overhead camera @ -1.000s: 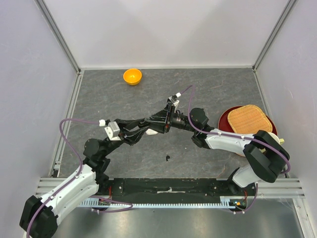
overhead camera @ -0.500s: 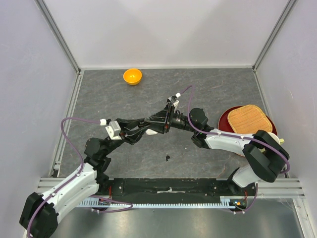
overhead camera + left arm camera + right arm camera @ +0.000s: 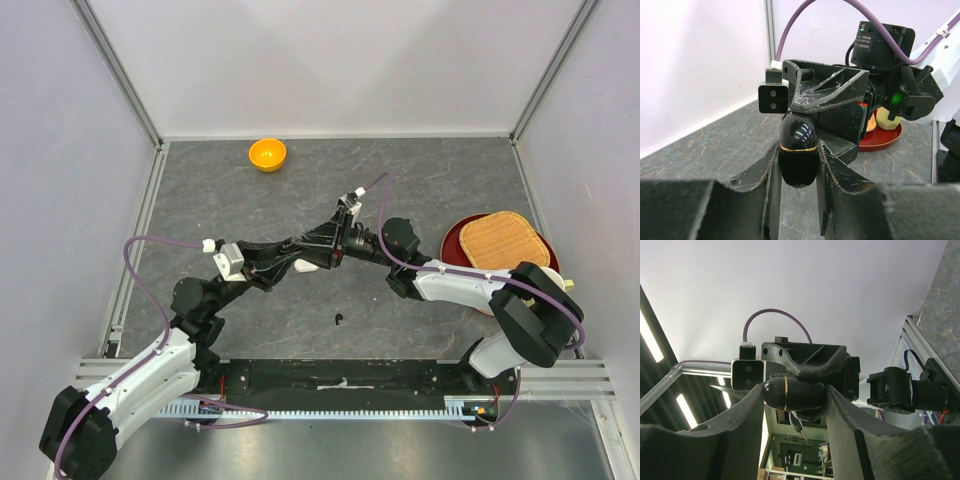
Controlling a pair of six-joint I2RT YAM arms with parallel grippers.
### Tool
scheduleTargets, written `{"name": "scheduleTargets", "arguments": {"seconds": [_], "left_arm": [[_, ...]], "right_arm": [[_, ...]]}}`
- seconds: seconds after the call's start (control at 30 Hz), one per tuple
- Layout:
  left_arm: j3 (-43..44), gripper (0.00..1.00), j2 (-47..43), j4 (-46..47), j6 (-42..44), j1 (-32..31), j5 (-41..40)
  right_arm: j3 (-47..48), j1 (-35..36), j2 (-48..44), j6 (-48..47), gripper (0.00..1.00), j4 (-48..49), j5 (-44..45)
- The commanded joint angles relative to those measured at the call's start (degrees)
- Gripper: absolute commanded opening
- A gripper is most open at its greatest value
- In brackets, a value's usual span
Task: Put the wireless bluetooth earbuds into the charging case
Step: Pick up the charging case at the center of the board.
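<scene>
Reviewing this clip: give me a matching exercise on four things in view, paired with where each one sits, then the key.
Things
1. case
2. bowl
3. black earbud
4. woven mat

Places
A. on the red plate
B. loose on the table, near the arm bases
C. at the table's far edge
D. clamped between the left end effector and the right end effector

Pairs: 1-D, 2-C, 3-B, 4-A
</scene>
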Motion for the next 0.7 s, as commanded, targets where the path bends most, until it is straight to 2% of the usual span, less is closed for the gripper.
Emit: {"name": "scheduleTargets", "arguments": {"seconds": [0.0,0.03,0.1,0.13,0.2,0.23,0.3,0.33,0.43,0.67], "left_arm": [[0.85,0.02,-0.41,2.68,-0.87,0.06,-2.14],[0.76,0.02,-0.59,2.68,-1.05,0.06,-2.92],[0.14,0.02,-1.46,2.77,-1.66,0.06,-3.89],[-0.03,0.02,-1.73,2.86,-1.75,0.06,-4.16],[-0.38,0.02,-2.35,2.77,-1.92,0.06,-3.90],[-0.56,0.02,-2.52,2.68,-2.01,0.06,-3.38],[-0.74,0.02,-2.70,2.94,-2.45,0.06,-2.50],[-0.91,0.02,-2.53,3.29,-2.80,0.06,-2.06],[-2.31,0.02,-1.83,7.15,-4.30,0.15,-1.53],[-1.35,0.02,1.07,12.43,-7.02,0.24,2.60]], "right_arm": [[-0.60,0.52,-0.45,-1.30,0.40,2.46,0.64],[-0.60,0.52,-0.89,-1.83,0.53,0.98,1.07],[-0.69,0.43,-2.38,-4.46,0.66,-0.87,1.78],[-0.61,0.43,-3.17,-6.12,0.77,-4.28,2.30],[0.70,0.43,-6.07,-12.09,0.86,-9.12,4.15],[1.32,0.52,-7.30,-14.55,0.92,-15.41,4.76],[4.12,0.43,-10.73,-22.63,0.96,-22.29,7.40],[5.01,0.34,-11.70,-25.10,0.97,-29.29,8.54],[8.53,0.34,-15.30,-35.55,0.98,-40.47,12.32],[15.74,0.69,-19.09,-53.49,0.98,-57.55,16.02]]}}
